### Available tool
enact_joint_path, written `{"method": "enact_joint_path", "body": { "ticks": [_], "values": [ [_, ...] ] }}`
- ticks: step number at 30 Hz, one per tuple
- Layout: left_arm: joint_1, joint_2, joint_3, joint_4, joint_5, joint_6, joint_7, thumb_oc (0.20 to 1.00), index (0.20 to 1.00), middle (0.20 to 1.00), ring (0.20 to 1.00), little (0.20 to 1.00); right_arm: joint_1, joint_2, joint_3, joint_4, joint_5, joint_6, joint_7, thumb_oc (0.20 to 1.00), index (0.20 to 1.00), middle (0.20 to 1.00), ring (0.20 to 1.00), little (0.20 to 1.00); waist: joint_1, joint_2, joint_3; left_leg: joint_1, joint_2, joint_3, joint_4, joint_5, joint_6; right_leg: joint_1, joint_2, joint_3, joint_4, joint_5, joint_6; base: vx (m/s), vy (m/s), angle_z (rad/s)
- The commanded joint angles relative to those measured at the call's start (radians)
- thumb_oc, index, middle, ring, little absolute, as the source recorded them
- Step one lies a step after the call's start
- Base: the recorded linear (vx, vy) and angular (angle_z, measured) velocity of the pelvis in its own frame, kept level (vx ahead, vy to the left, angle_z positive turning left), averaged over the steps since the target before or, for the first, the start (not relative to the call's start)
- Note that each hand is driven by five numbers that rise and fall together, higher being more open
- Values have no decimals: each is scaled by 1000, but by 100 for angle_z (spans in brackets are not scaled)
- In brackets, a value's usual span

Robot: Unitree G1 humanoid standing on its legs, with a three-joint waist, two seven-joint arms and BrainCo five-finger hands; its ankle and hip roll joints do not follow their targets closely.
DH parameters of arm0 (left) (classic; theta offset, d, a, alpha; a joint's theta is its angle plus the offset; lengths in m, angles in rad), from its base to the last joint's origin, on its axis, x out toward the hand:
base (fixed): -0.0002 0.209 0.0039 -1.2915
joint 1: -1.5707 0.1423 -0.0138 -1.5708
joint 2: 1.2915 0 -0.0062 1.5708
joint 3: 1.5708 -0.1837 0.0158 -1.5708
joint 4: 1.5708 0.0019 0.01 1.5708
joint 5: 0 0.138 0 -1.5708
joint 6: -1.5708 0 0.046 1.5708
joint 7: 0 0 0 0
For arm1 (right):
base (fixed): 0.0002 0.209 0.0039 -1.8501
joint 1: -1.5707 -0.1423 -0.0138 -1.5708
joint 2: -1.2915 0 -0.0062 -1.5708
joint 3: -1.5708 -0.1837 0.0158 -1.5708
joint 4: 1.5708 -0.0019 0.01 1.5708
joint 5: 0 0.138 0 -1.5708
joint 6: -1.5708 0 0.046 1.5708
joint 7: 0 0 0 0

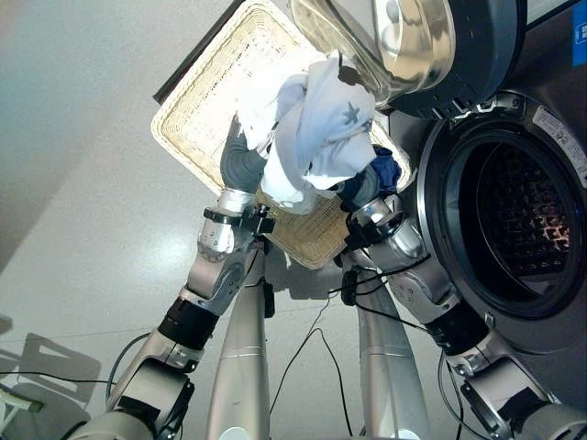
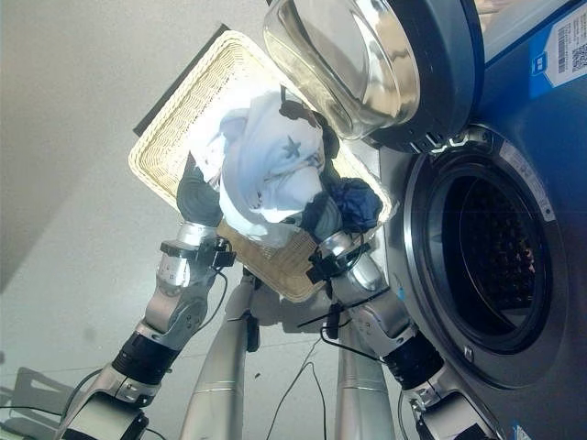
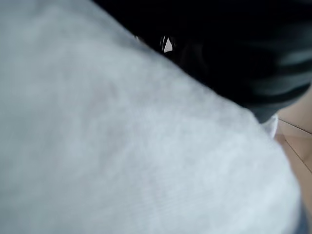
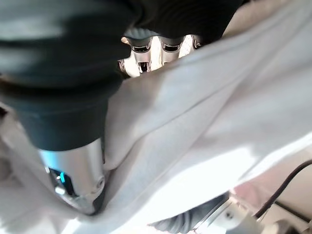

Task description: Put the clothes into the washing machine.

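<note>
- A bundle of white clothes (image 1: pixel 316 128) with a small star mark is lifted between the two hands, above a pale wicker basket (image 1: pixel 206 101) that lies on the grey floor (image 1: pixel 83 183); the bundle sits just beside the open washing machine (image 1: pixel 550 229), not inside it
- The left hand (image 1: pixel 240 163) comes in from the lower left and presses against the bundle's left side; its fingers are hidden in the cloth, so I cannot tell whether they are straight or curled; in the left wrist view white cloth (image 3: pixel 122 146) lies right against the camera, with the dark ribbed cover above it
- The right hand (image 1: pixel 365 188) is at the bundle's lower right, near the edge of the drum opening; in the right wrist view silver fingers (image 4: pixel 148 48) go into folds of the white cloth (image 4: pixel 209 112); whether they grip it I cannot tell
- A dark blue garment (image 2: pixel 353 203) is bunched just beside the right hand, against the white bundle and in the basket's right corner
- The machine's round glass door (image 2: pixel 353 60) is swung open and hangs above the bundle, touching or nearly touching its top; the dark drum (image 1: pixel 518 215) shows its perforated metal wall
</note>
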Motion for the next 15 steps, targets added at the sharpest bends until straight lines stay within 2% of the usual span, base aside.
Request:
{"method": "enact_joint_path", "body": {
  "ticks": [1, 3, 4, 9, 15],
  "values": [
    [-57, 5, -1, -115, 154, -56, 122, 200, 200, 200, 200, 200, -15, 7, 12, -134, 44, -11, 44, 1000, 1000, 1000, 1000, 1000, -1, 25, -20, -24, -84, 5, 96, -93, 19, 72, 35, -77, -271, 196, 97, 0, 0, 0],
    [-57, 6, 2, -116, 180, -59, 149, 200, 200, 200, 200, 200, -15, 6, 12, -133, 45, -12, 43, 1000, 1000, 1000, 1000, 1000, 0, 25, -20, -24, -85, 4, 96, -93, 19, 72, 35, -78, -272, 196, 97, 0, 0, 0],
    [-57, 20, 16, -112, 229, -74, 210, 200, 200, 200, 200, 200, -12, 3, 13, -129, 51, -12, 37, 1000, 1000, 1000, 1000, 1000, 3, 25, -20, -26, -84, 2, 98, -92, 18, 71, 32, -81, -271, 196, 97, 0, 0, 0],
    [-54, 27, 37, -116, 323, -86, 314, 200, 200, 200, 200, 200, -8, 0, 11, -121, 78, -12, 53, 1000, 1000, 1000, 1000, 1000, 9, 26, -20, -30, -84, -1, 99, -91, 15, 68, 27, -88, -268, 194, 98, 0, 0, 0],
    [-49, 33, 47, -117, 399, -82, 385, 200, 200, 200, 200, 200, -5, 1, 8, -125, 102, -4, 70, 1000, 1000, 1000, 1000, 1000, 13, 24, -20, -34, -83, -3, 101, -92, 15, 64, 26, -93, -263, 191, 98, 2, -4, 1]
  ]
}}
